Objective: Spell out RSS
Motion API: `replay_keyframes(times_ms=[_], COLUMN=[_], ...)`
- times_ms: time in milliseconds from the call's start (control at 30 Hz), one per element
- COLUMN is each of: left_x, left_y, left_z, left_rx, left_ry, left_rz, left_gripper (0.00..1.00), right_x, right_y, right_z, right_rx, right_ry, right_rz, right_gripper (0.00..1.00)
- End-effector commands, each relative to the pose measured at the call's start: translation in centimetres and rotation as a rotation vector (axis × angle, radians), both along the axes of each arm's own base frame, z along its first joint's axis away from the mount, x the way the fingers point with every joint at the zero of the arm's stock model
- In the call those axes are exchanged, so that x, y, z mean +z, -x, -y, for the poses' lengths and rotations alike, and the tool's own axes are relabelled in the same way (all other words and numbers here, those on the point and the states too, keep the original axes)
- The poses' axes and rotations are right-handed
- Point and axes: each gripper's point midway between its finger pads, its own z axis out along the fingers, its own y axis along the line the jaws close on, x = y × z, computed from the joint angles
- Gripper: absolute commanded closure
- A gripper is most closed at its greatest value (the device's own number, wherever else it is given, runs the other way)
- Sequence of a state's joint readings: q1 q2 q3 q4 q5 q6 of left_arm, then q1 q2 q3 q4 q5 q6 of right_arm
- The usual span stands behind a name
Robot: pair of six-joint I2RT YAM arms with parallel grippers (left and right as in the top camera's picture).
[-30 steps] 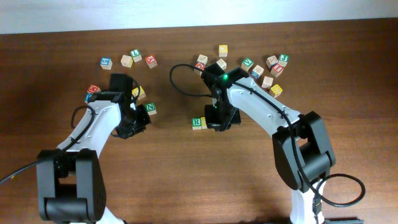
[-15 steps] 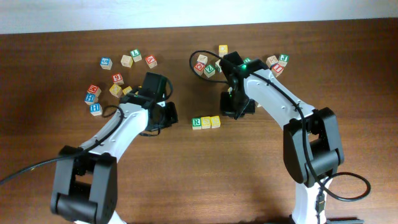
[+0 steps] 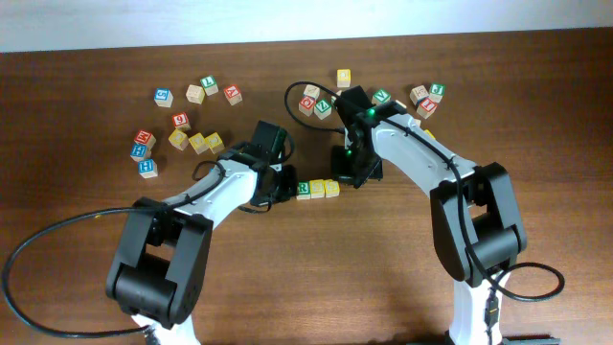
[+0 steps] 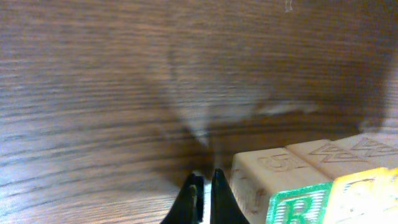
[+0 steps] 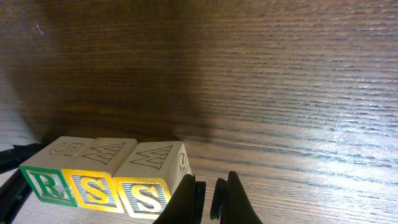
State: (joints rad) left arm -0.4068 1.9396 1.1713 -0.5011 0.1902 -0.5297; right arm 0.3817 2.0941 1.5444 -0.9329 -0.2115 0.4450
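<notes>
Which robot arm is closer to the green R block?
Left. The left gripper sits beside the R block; the right gripper is at the row's other end, beside the last S block.

- R cube [image 5: 48, 185]: green face, white letter, pale wooden top.
- Middle S cube [image 5: 96, 188]: yellow face, pale hatched letter.
- End S cube [image 5: 144, 196]: yellow face, same hatched letter.
- Table [image 5: 280, 74]: dark brown, streaked grain.

Overhead cam looks straight down on my whole table [image 3: 316, 278] from well up, both arms in shot. Wrist cams ride low and super close, skimming the wood past the left gripper [image 4: 203, 199] and right gripper [image 5: 211, 199]. All three share the RSS row [image 3: 317, 189] [image 5: 99, 186]. Left wrist catches mostly its R cube [image 4: 298, 208] end, right wrist the whole front.
</notes>
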Motion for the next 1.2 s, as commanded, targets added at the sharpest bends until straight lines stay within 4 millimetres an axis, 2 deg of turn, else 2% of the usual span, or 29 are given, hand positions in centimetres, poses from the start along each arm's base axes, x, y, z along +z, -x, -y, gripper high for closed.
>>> replay_keyframes(times_ms=[0, 67, 300, 700, 800, 1167], left_x=[-1.0, -0.9, -0.8, -0.7, -0.1, -0.3], left_y=[0.2, 0.1, -0.2, -0.2, -0.4, 0.3], left_z=[0.1, 0.2, 0.4, 0.8, 2.1, 1.9], left_rx=[0.015, 0.015, 0.013, -0.065, -0.152, -0.134], left_ry=[0.002, 0.003, 0.013, 0.021, 0.081, 0.080], left_rz=[-0.031, -0.028, -0.016, 0.007, 0.038, 0.000], left_gripper=[1.00, 1.00, 1.00, 1.00, 1.00, 1.00], right_x=[-1.3, -1.8, -1.4, -1.4, -1.4, -1.3], right_y=[1.3, 1.7, 1.9, 2.5, 2.8, 2.0], right_z=[-0.4, -0.7, -2.4, -2.5, -2.5, -2.8], right_rx=[0.016, 0.019, 0.036, 0.039, 0.033, 0.039], right_ry=[-0.004, -0.016, -0.100, -0.098, -0.101, -0.114], right_rz=[-0.037, -0.041, -0.049, -0.073, -0.086, -0.052], right_gripper=[0.96, 0.96, 0.96, 0.96, 0.96, 0.96])
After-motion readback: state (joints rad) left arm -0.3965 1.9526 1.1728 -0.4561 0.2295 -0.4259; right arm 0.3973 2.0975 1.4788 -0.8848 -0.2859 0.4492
